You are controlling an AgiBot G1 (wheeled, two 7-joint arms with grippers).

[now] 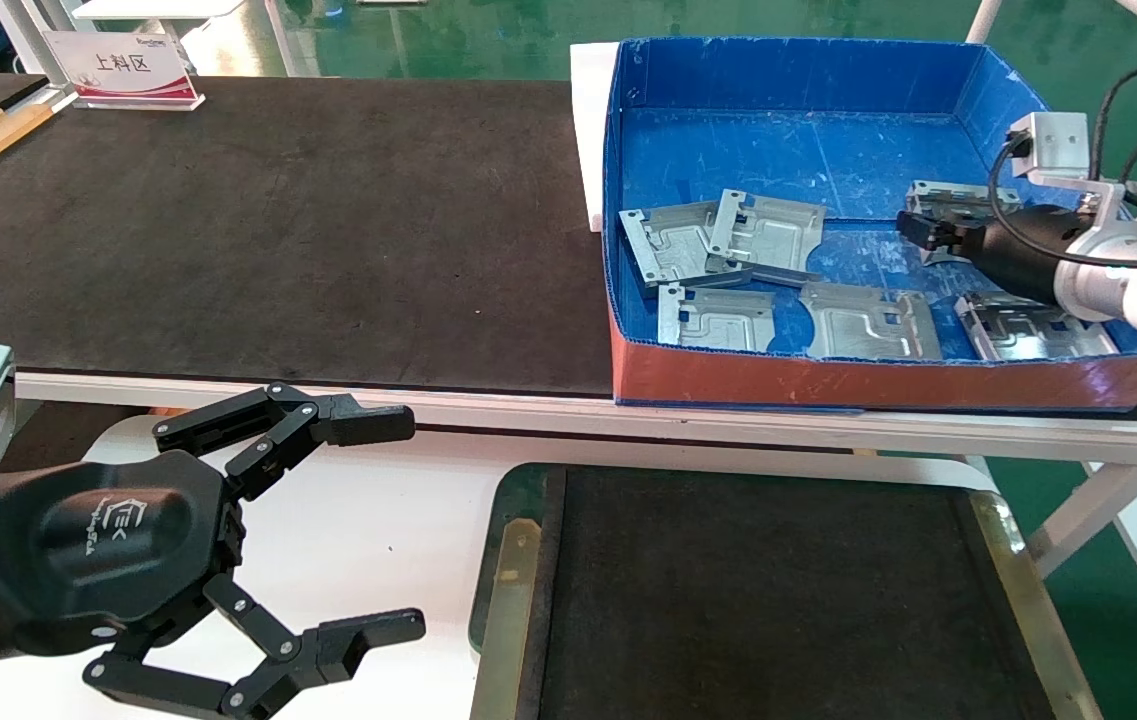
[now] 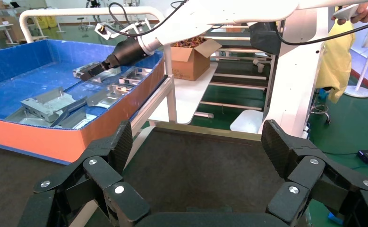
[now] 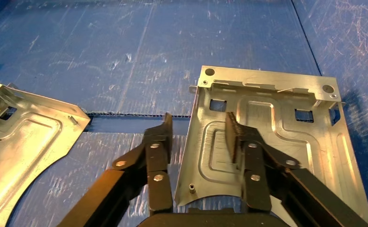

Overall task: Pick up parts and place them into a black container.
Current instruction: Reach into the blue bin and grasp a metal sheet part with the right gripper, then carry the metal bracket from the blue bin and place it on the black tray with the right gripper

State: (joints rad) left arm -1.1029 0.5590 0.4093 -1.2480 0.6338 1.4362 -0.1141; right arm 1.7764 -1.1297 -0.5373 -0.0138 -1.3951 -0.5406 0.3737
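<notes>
Metal plates lie scattered on the floor of the blue box [image 1: 808, 150] at the right end of the table: two overlapping [image 1: 728, 240] near its left wall, two more [image 1: 716, 318] along the front wall, one at the front right corner [image 1: 1028, 335], and one [image 3: 276, 127] farther back under the right gripper [image 3: 197, 128]. That gripper reaches into the box from the right, its fingers [image 3: 162, 142] partly spread and straddling the near-side edge of the plate, one finger over the bare blue floor and the other over the plate's raised channel; whether they touch it I cannot tell. The black tray [image 1: 1028, 590], with its green rim and brass-coloured side strips, sits below the table's front edge and holds no plates. The left gripper [image 1: 383, 525] hangs to the left of the tray, jaws spread wide and holding nothing.
</notes>
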